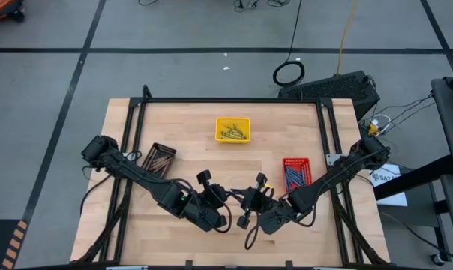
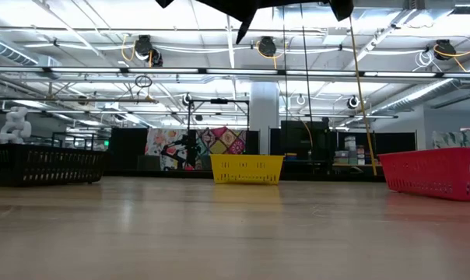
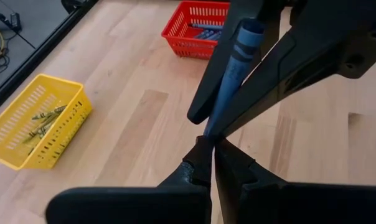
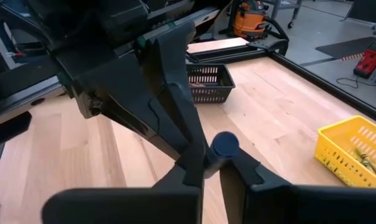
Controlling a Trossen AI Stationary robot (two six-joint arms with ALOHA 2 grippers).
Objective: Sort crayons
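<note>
High: both arms meet mid-air over the counter's (image 1: 174,120) near centre.
L wrist: left tool (image 3: 210,146) and right tool (image 3: 203,118) both pinching one blue crayon (image 3: 235,68).
R wrist: crayon's end-on.
Judgement: left should let go only once right's grip's firm; red tray (image 3: 194,28) has the blues.

Yellow tray (image 1: 232,129), red tray (image 1: 295,172), black tray (image 1: 158,158)
</note>
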